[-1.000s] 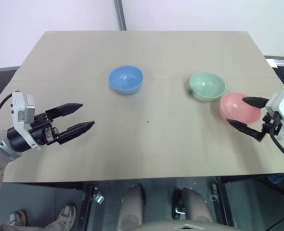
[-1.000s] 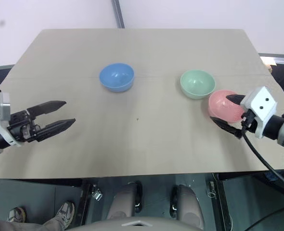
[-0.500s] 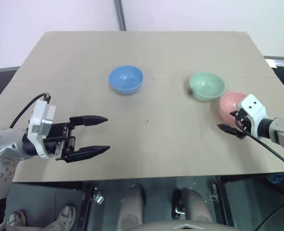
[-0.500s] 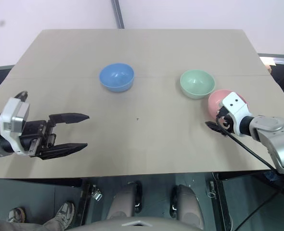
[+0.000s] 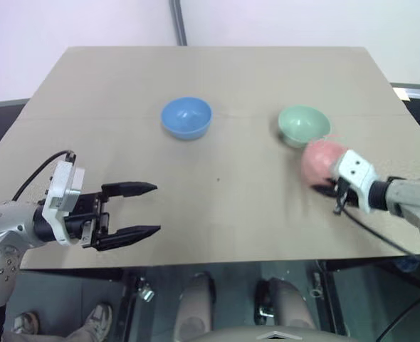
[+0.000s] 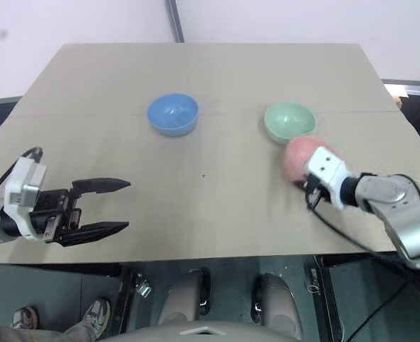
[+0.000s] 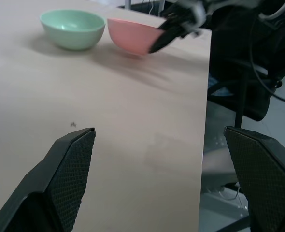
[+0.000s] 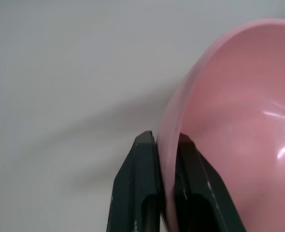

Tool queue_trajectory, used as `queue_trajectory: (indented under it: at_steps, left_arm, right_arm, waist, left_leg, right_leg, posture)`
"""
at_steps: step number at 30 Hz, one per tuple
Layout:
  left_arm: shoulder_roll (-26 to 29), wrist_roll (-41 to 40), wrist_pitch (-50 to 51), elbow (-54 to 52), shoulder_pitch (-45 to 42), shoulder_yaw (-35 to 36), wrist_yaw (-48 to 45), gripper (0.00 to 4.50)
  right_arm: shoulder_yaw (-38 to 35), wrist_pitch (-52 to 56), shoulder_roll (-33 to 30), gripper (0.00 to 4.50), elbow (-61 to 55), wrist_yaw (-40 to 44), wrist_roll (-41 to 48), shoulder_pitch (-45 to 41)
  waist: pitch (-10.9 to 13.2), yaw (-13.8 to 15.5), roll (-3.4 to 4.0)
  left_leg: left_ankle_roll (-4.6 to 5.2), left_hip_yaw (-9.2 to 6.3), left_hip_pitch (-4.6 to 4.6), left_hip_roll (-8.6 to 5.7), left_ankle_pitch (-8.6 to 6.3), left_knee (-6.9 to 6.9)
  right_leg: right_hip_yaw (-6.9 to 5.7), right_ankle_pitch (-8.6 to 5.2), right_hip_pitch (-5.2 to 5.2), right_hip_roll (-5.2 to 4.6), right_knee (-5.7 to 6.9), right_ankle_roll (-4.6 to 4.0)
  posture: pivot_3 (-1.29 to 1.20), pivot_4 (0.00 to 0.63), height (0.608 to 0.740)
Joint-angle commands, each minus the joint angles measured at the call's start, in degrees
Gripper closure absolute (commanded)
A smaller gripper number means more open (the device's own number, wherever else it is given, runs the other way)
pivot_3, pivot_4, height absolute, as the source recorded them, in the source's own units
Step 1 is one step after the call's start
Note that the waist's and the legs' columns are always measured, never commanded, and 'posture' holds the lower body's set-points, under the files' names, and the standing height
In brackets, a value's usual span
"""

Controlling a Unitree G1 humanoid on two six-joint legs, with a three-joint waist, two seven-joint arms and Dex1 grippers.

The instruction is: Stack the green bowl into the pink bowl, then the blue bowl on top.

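Where head views blur, right gripper (image 8: 165, 159) pinches pink bowl (image 8: 239, 125) rim

Table centre: bare top of the table (image 5: 224, 206) between the two arms; open passage.
Far left: blue bowl (image 5: 186, 117) stands alone, free room all round.
Far right: green bowl (image 5: 303, 125) and pink bowl (image 5: 317, 159) close together, scarcely a gap between; right gripper (image 8: 163, 145) pinching the pink rim blocks the near right side.
Near left: left gripper (image 5: 147, 209), jaws wide, hangs over the table top.
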Motion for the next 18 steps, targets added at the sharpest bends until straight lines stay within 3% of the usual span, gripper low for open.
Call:
queue_trajectory:
  at_steps: [1,6,12,13,18]
  left_arm:
    - [-0.45,0.69,-1.94,0.28,0.53,1.26,-0.52,0.00]
    - [-1.00,0.94,-2.31,0.03,-0.24,0.54,0.28,0.00]
    - [-0.86,0.94,-2.32,-0.87,0.66,1.46,0.55,0.00]
    - [-0.87,0.76,-2.20,-1.19,0.98,1.79,0.63,0.00]
    - [-0.88,0.36,-1.95,-1.86,2.72,3.24,0.87,0.00]
  right_arm:
    - [5.74,0.18,4.16,4.45,-3.59,-1.60,-0.99,-4.53]
    - [18.32,-3.90,12.73,4.45,6.52,-6.48,-13.69,-14.71]
    - [23.84,-6.47,17.86,4.45,14.15,-6.15,-19.48,-18.50]
    - [24.10,-6.72,17.97,3.61,14.32,-5.36,-19.65,-18.32]
    - [19.61,-7.76,19.08,1.14,10.11,-5.52,-18.03,-17.39]
  waist:
    - [-0.02,-0.12,-0.05]
    - [-0.01,0.01,-0.03]
    - [-0.02,0.05,-0.06]
    - [-0.02,-0.01,-0.06]
    - [-0.01,-0.06,-0.06]
  left_leg:
    - [0.00,0.00,0.03,0.01,0.00,0.05]
    - [0.01,-0.01,0.02,0.03,-0.01,0.33]
    - [0.02,0.05,-0.10,0.00,-0.01,0.32]
    - [0.02,0.07,-0.10,0.00,-0.02,0.32]
    - [0.02,0.11,-0.06,0.02,-0.02,0.31]
  right_leg:
    - [0.01,0.00,0.01,0.00,0.04,-0.01]
    - [0.08,0.00,-0.12,-0.01,0.41,-0.06]
    - [0.14,0.02,-0.14,0.00,0.42,-0.07]
    - [0.16,0.04,-0.15,0.02,0.41,-0.10]
    - [0.20,0.02,-0.17,0.04,0.43,-0.06]
  posture:
    - [0.00,0.150,0.740]
    - [0.00,0.150,0.740]
    - [0.00,0.150,0.740]
    - [0.00,0.150,0.740]
    - [0.00,0.150,0.740]
